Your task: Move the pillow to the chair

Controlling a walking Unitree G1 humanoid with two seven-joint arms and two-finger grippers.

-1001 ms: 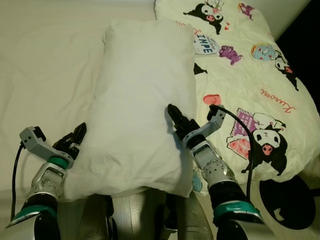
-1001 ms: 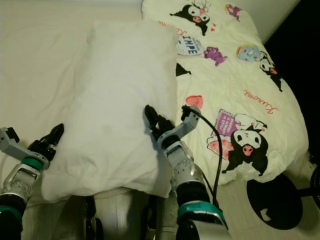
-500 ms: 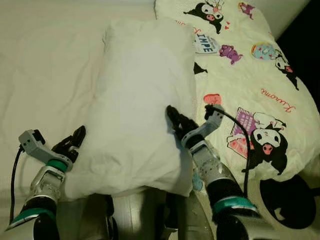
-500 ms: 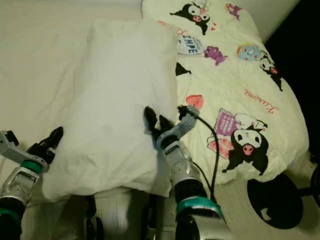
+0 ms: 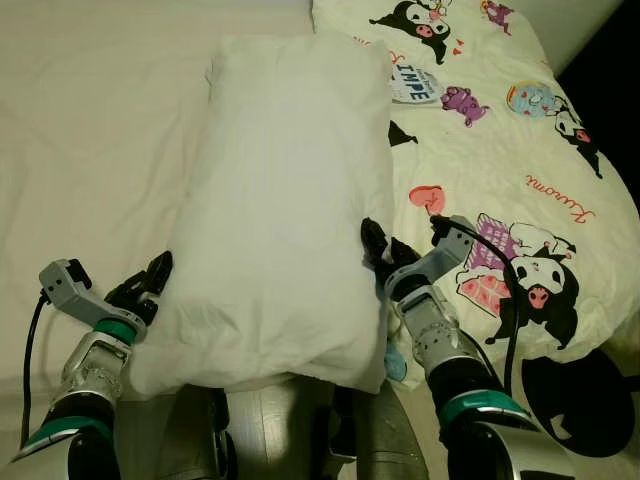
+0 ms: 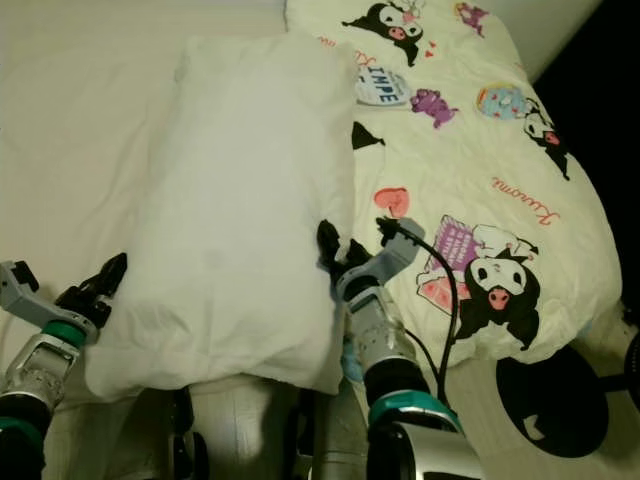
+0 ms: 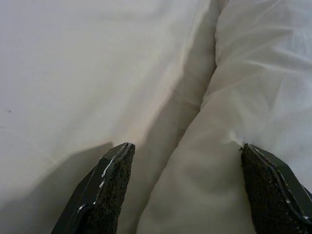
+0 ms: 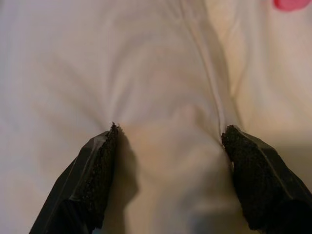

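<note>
A: Where is the pillow point(image 5: 285, 190) now?

B: Lying flat on the bed point(image 5: 90, 130), on the plain sheet, with its right edge just beside the cartoon-print blanket point(image 5: 500, 150). Its near short end hangs slightly over the bed's edge, close to the robot. No chair can be made out.

A: And the grippers?

B: One at each long side, near the front corners. The left gripper point(image 5: 150, 283) has its fingers spread, one on the sheet and one against the pillow's side. The right gripper point(image 5: 383, 248) is spread too, with a bulge of pillow edge sitting between its fingers point(image 8: 92, 175). Neither has closed on anything yet.

A: So the step in hand is the grasp?

B: I'd judge so. To do it well, each gripper should push further in so a thick fold of cover and filling sits deep between the fingers, not just loose fabric. The right one should pinch only the pillow, not the blanket beside it. Both should close at about the same time and lift evenly, or the soft body will sag and slip.

A: Which way does it run?

B: Its long axis points away from the robot, toward the head of the bed, leaning slightly to the right at the far end.
</note>
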